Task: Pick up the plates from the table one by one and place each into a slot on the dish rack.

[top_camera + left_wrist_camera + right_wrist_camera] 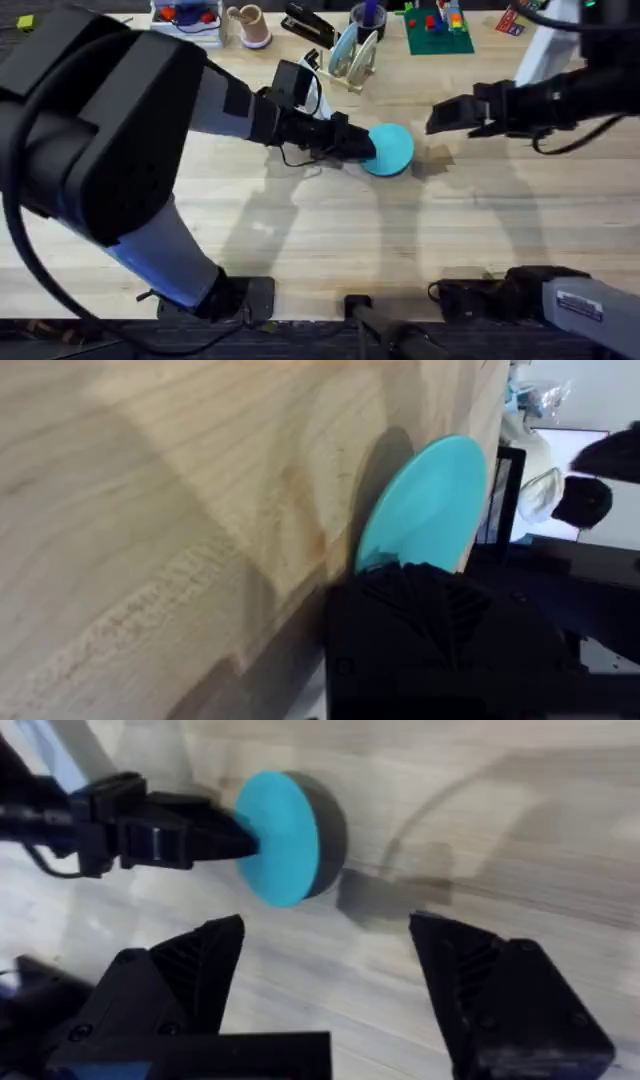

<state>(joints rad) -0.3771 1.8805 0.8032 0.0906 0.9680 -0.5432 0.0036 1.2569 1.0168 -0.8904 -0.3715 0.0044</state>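
Pinching the turquoise plate (392, 148) edge, left gripper (366, 146) holds it

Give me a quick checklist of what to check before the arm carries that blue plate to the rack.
1. Left pincer shut on the plate: ok.
2. Plate lifted off the table: looks raised, with a shadow beneath; ok.
3. Right pincer open and apart from the plate: ok.
4. Rack upright at the table's far side: ok.
5. Free slot in the rack: cannot tell.
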